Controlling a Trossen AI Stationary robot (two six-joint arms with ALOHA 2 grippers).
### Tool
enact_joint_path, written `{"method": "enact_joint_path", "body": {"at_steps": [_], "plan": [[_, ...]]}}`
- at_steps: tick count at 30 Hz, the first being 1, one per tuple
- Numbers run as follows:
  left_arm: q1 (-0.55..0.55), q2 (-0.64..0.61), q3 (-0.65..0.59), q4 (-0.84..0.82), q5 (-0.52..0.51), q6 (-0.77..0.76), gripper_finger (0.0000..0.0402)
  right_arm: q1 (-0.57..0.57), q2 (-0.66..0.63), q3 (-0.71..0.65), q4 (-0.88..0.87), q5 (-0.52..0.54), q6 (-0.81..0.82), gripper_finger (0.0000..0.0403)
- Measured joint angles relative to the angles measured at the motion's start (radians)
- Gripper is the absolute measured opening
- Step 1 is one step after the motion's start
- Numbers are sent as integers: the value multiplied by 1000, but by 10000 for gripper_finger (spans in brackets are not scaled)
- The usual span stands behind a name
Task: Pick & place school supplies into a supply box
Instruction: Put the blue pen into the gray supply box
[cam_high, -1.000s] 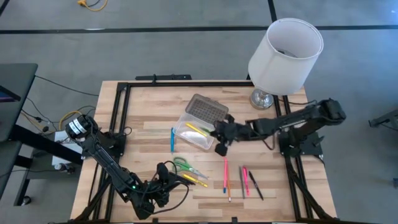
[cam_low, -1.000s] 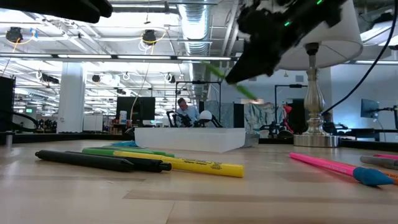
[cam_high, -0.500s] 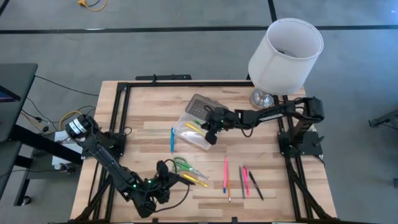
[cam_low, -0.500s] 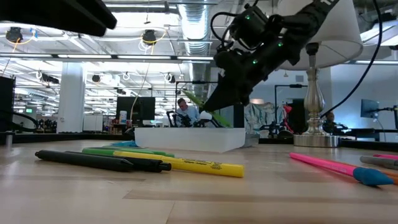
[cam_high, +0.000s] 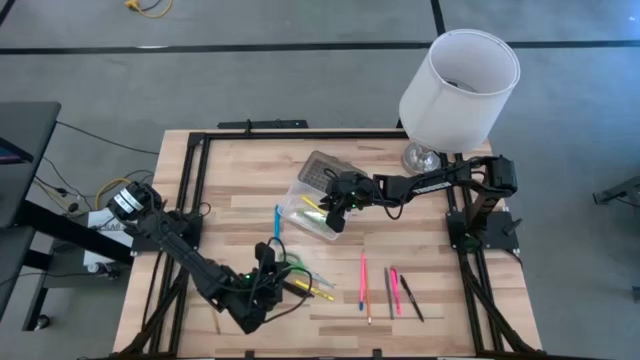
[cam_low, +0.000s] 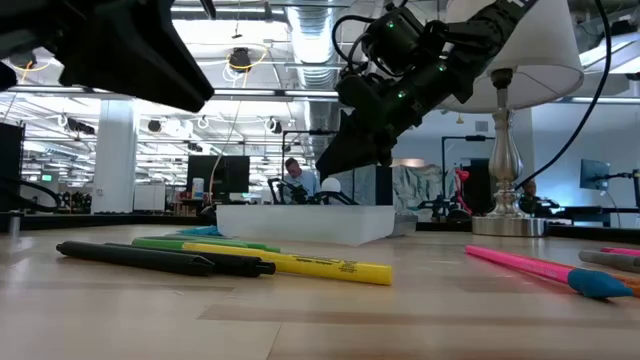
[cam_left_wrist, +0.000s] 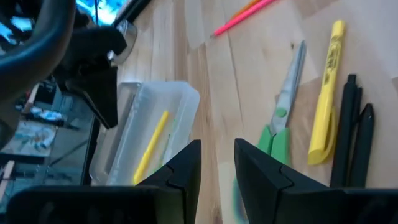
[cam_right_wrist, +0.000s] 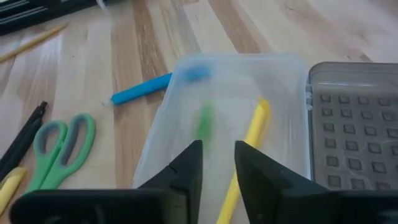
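Sitting mid-table: clear plastic box, grey dotted lid hinged open. Right wrist view shows contents: yellow pen, blurred green pen. Right gripper above box, fingers slightly apart, holding nothing. Left gripper near scissors, fingers parted, empty.

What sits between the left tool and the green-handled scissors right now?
Nothing visible. The left tool hangs over the scissors, with bare wood around them; the yellow highlighter and black pens lie beside them, not across. The supply box is open.
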Motion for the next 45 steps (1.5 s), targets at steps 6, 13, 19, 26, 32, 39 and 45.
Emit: {"method": "enact_joint_path", "body": {"at_steps": [6, 13, 19, 26, 32, 39, 45], "plan": [[26, 0, 0, -39, -1, -92, 90, 18, -25, -1, -21, 8, -34, 108], [116, 0, 0, -211, -7, -468, 90, 124, -132, -1, -130, 151, -112, 107], [232, 0, 0, -345, 149, -672, 90, 264, -241, -1, -291, 352, -150, 107], [329, 0, 0, -353, 272, -676, 90, 459, -334, -38, -331, 561, -185, 107], [371, 0, 0, -363, 295, -671, 90, 615, -398, -108, -339, 731, -161, 107], [462, 0, 0, -361, 414, -587, 90, 767, -462, -187, -347, 986, -101, 107], [522, 0, 0, -327, 461, -538, 90, 858, -500, -187, -376, 1062, -43, 107]]}}
